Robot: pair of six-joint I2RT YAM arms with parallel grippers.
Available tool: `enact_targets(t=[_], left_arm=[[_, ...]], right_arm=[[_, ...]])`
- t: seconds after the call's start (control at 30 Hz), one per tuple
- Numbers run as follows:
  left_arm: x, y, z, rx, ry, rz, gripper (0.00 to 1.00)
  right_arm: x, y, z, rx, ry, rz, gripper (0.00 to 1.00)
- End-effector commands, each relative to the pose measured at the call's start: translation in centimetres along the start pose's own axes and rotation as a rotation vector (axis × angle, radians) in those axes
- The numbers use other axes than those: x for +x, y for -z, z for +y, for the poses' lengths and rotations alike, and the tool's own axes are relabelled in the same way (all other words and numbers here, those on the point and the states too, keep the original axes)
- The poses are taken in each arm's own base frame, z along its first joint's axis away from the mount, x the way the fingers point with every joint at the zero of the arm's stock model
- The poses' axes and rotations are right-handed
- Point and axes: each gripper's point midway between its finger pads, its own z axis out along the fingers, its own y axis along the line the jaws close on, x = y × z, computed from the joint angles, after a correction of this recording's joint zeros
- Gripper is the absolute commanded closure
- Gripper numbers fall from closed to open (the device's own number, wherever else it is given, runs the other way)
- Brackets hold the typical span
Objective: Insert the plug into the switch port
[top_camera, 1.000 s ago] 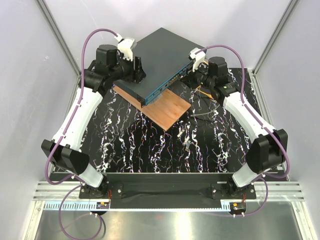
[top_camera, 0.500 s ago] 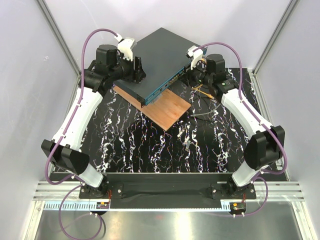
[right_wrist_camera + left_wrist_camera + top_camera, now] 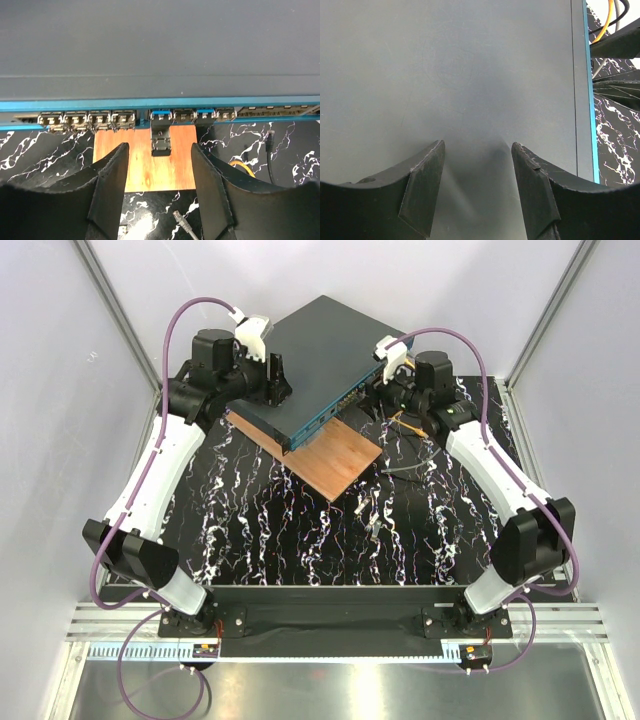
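The switch point(image 3: 320, 345) lies at the back of the table, a flat dark grey-teal box point(image 3: 160, 45) with a row of sockets on its teal front face point(image 3: 100, 105). The plug point(image 3: 161, 137), a small grey piece, sits in one socket and sticks out over the wooden board. My right gripper point(image 3: 159, 146) is open in front of that socket point(image 3: 385, 392). Its fingers stand on either side of the plug with a gap on each side. My left gripper point(image 3: 477, 145) is open over the switch's top point(image 3: 470, 75), at its left edge point(image 3: 270, 380), and holds nothing.
A brown wooden board point(image 3: 335, 455) lies under the switch's front corner point(image 3: 145, 170). A yellow cable point(image 3: 242, 165) and a grey cable with a clear connector point(image 3: 181, 220) lie on the black marbled mat right of the board. White enclosure walls stand close behind.
My right gripper has opened and let go of the plug, which stays in the socket. The right wrist has hardly moved. The left arm has not moved.
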Motion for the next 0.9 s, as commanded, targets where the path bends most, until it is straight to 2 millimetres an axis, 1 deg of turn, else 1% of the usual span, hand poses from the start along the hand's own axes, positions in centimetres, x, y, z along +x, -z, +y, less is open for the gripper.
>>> enact_targets(t=[0.0,0.03,0.13,0.2,0.27,0.3,0.37,0.43,0.53,0.57,0.6,0.67,0.73,0.77,0.8,0.87], left_arm=[[-0.7,0.3,-0.2,0.016,-0.012,-0.020,0.39],[-0.7,0.3,-0.2,0.016,-0.012,-0.022,0.39],[-0.7,0.4,-0.3,0.018,-0.011,-0.023,0.39],[-0.8,0.4,-0.3,0.018,-0.010,-0.025,0.39],[-0.9,0.5,-0.3,0.018,-0.010,-0.028,0.39],[-0.8,0.4,-0.2,0.018,-0.011,-0.026,0.39],[-0.8,0.4,-0.3,0.019,-0.012,-0.027,0.39],[-0.8,0.3,-0.3,0.021,-0.010,-0.026,0.39],[-0.9,0.3,-0.3,0.025,-0.007,-0.032,0.39],[-0.9,0.4,-0.4,0.025,-0.007,-0.032,0.39],[-1.0,0.4,-0.4,0.026,-0.009,-0.034,0.39],[-0.9,0.4,-0.4,0.025,-0.011,-0.033,0.39],[-1.1,0.5,-0.3,0.022,-0.013,-0.036,0.39],[-1.1,0.5,-0.4,0.023,-0.013,-0.038,0.39],[-1.2,0.5,-0.4,0.022,-0.013,-0.041,0.39],[-1.2,0.4,-0.4,0.024,-0.011,-0.041,0.39]], right_arm=[[-1.6,1.9,0.1,-0.001,0.031,-0.031,0.40],[-1.7,2.1,0.1,0.001,0.038,-0.032,0.40],[-1.1,2.7,0.1,-0.012,0.052,-0.010,0.40],[-0.3,3.1,0.5,-0.033,0.049,0.013,0.39],[0.2,3.8,0.4,-0.036,0.053,0.027,0.30],[0.3,4.1,0.5,-0.041,0.048,0.032,0.29],[0.7,4.3,0.3,-0.036,0.040,0.045,0.30],[0.7,4.3,0.0,-0.021,0.027,0.048,0.37],[0.8,3.9,-0.6,0.000,0.012,0.060,0.55],[0.2,3.9,-0.8,0.007,0.013,0.051,0.67],[0.4,3.6,-0.9,0.007,0.005,0.058,0.71],[-0.5,3.5,-0.9,0.003,-0.003,0.041,0.78],[-0.4,2.9,-0.8,-0.018,-0.024,0.046,0.79],[-1.0,2.9,-0.8,-0.022,-0.029,0.037,0.81],[-0.9,2.5,-0.9,-0.022,-0.039,0.040,0.83],[-1.6,2.3,-1.0,-0.023,-0.049,0.027,0.84]])
